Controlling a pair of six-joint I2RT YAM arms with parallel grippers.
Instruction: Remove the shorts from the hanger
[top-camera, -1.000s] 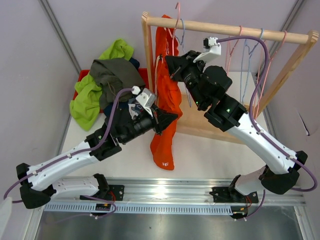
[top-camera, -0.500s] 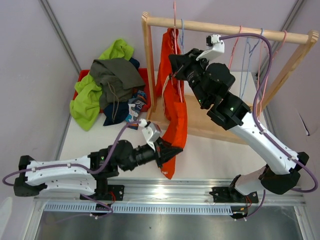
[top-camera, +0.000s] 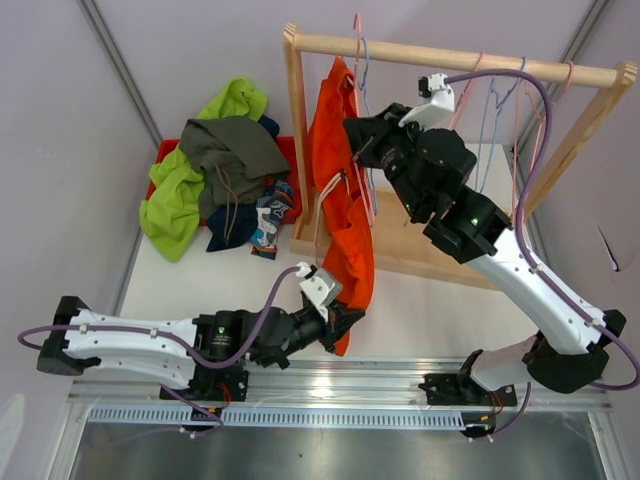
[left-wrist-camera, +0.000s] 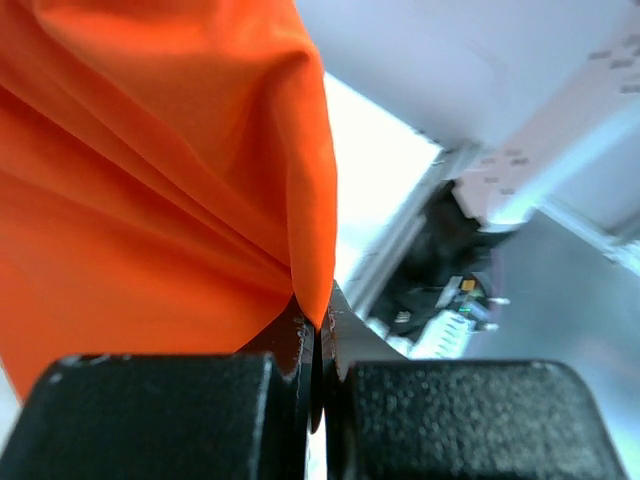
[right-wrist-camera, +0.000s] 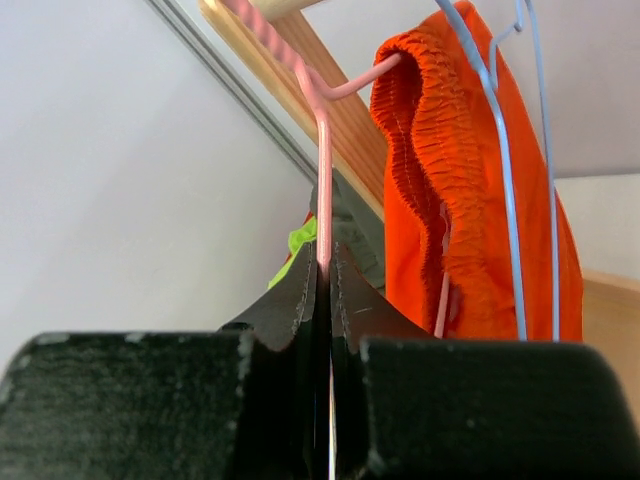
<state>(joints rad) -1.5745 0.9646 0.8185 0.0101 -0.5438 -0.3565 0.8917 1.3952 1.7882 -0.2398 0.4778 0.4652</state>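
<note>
The orange shorts aren't off the pink hanger yet, four other pairs lie heaped on the surface, and the wrist views confirm the holds: left gripper clamped on the hem, right gripper pinching the hanger wire.

The left gripper is drawing back toward the near rail, dragging the orange shorts hem lower. The right gripper is nudging the pink hanger rightward.
</note>
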